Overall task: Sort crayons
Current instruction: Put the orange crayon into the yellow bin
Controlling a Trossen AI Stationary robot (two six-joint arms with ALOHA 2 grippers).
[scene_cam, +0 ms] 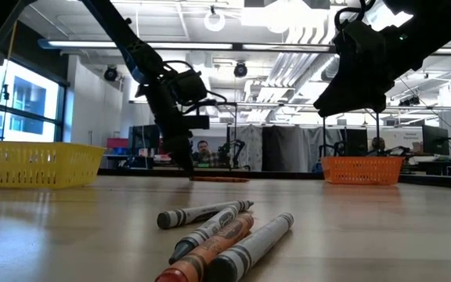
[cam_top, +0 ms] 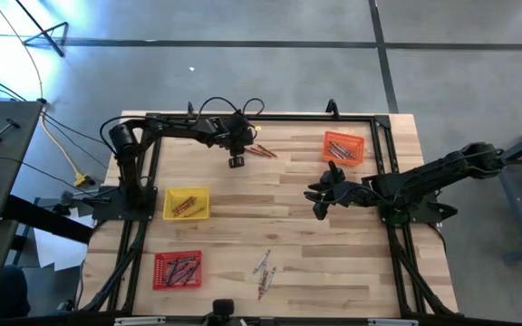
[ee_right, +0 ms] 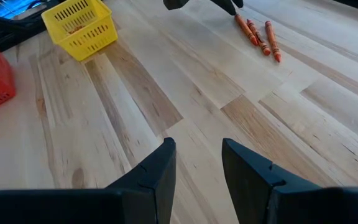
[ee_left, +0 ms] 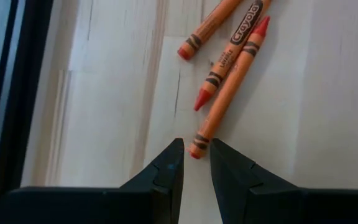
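Wooden table (cam_top: 333, 263): the slatted top that carries my two arms, three trays and the loose crayons.

Left arm: reaches along the far edge. My left gripper (ee_left: 196, 163) points down at the table, its jaws a narrow gap apart and clamped on nothing; the end of one orange crayon (ee_left: 229, 87) lies right at the mouth of that gap.

Right arm: comes in from the right side. My right gripper (ee_right: 197, 163) hovers above bare wood near the table's middle, jaws apart and empty.

Yellow tray (cam_top: 186, 203): left side, about mid-depth, with a few crayons inside.

Red tray (cam_top: 178, 270): near left corner, holding several dark crayons.

Orange tray (cam_top: 343, 148): far right, just beyond my right gripper, holding crayons.

Orange crayon group (cam_top: 261, 150): three sticks lying close together on the far part of the table, just right of my left gripper.

Near crayon group (scene_cam: 225, 235): a small cluster of loose sticks near the table's near edge, grey and orange among them, touching or overlapping one another.
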